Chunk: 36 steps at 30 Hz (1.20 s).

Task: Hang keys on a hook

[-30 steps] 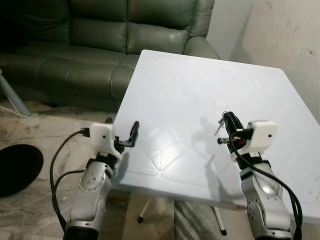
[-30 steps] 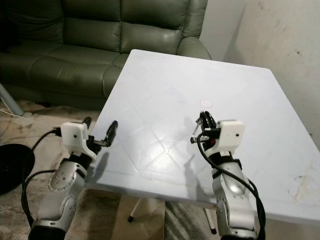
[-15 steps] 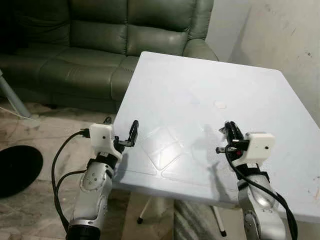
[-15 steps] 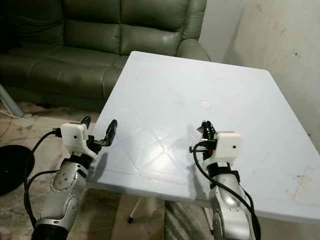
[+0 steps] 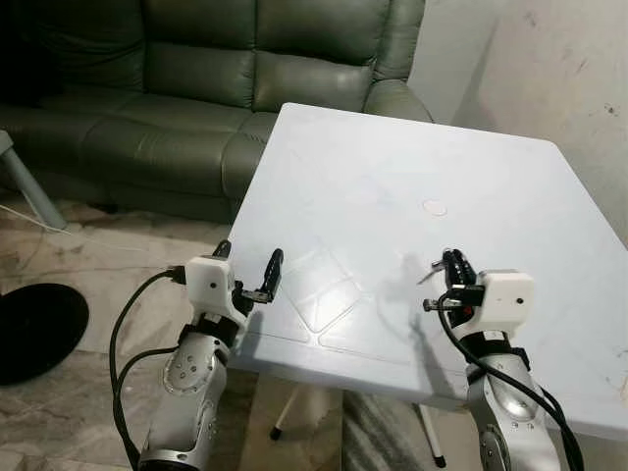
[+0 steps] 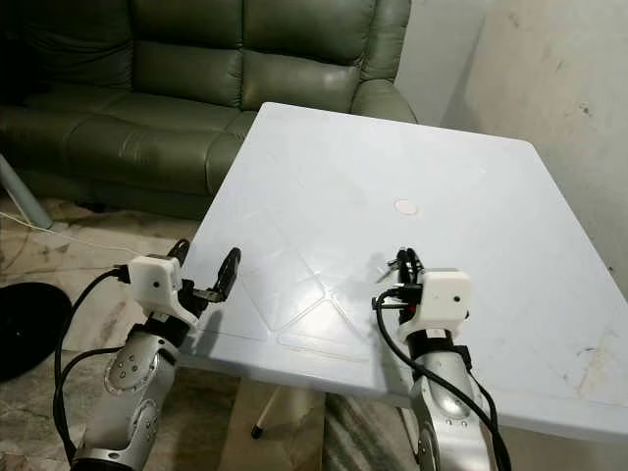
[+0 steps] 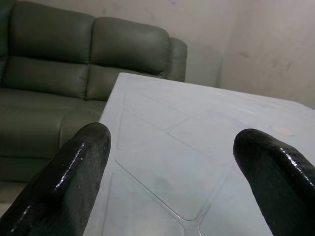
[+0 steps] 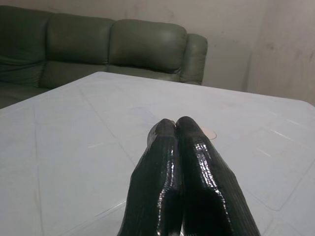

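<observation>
The right end effector is seen above the near right part of the white surface, its two black fingers pressed together along their length. A small bunch of keys is pinched between the tips, with a thin metal piece sticking out to the left; the keys are held well above the surface, and their exact shape is too small to make out. The left end effector is held at the near left edge of the surface, its fingers spread wide apart with nothing between them and nothing touched. A small pale round disc lies flat on the surface, farther away than the right end effector. A dark green leather sofa stands beyond the far left side of the surface. A black round object lies on the marbled floor at the left.
</observation>
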{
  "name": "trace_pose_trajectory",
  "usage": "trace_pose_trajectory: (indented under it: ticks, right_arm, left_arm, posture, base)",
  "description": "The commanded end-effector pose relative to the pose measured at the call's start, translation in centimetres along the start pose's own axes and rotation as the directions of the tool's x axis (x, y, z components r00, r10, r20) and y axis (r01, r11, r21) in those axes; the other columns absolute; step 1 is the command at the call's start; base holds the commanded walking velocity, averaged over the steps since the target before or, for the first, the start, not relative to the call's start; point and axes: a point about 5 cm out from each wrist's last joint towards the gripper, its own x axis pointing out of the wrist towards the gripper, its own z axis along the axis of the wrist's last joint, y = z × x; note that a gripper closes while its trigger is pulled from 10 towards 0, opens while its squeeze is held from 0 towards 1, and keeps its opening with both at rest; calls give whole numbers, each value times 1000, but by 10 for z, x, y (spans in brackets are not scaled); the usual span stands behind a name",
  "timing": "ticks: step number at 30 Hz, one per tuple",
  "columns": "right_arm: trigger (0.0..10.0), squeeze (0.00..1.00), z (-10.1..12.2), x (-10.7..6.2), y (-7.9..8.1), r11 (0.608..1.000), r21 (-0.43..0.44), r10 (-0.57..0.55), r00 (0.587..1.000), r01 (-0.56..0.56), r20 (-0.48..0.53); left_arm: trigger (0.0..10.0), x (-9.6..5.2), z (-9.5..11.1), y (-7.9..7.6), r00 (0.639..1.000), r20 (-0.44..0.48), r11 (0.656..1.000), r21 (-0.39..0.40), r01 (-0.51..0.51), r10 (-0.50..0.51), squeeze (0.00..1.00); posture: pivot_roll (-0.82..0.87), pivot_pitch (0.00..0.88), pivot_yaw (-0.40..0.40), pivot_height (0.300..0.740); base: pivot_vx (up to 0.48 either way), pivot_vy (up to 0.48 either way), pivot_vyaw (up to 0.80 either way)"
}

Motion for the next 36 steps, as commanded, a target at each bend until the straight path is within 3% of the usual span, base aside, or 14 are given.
trace_pose_trajectory:
  ticks: [1,9,15,25,36]
  right_arm:
    - [10000,0,11,1,-1,1000,-14,-12,999,13,47]
    - [10000,0,9,-2,1,999,-37,-19,999,21,40]
    - [10000,0,1,1,-3,996,-58,-75,997,73,-31]
    - [10000,0,1,6,-4,995,-70,-79,996,76,-41]
    - [10000,0,2,10,-2,995,-75,-73,997,70,-40]
  left_arm:
    - [10000,3,10,0,999,41,1000,1,-13,13,0]
    - [10000,-3,9,0,998,53,999,28,-39,37,0]
    - [10000,-3,8,2,996,54,997,33,-67,65,0]
    - [10000,3,12,14,990,66,990,63,-128,124,0]
    - [10000,5,12,12,990,73,989,72,-125,120,0]
  posture:
    - [15,68,-91,740]
    - [11,73,-90,740]
    - [12,74,-89,740]
    - [12,70,-90,740]
    - [18,57,-91,740]
  base:
    - [0,0,0]
    - [0,0,0]
    - [0,0,0]
    - [0,0,-769]
    - [0,0,-775]
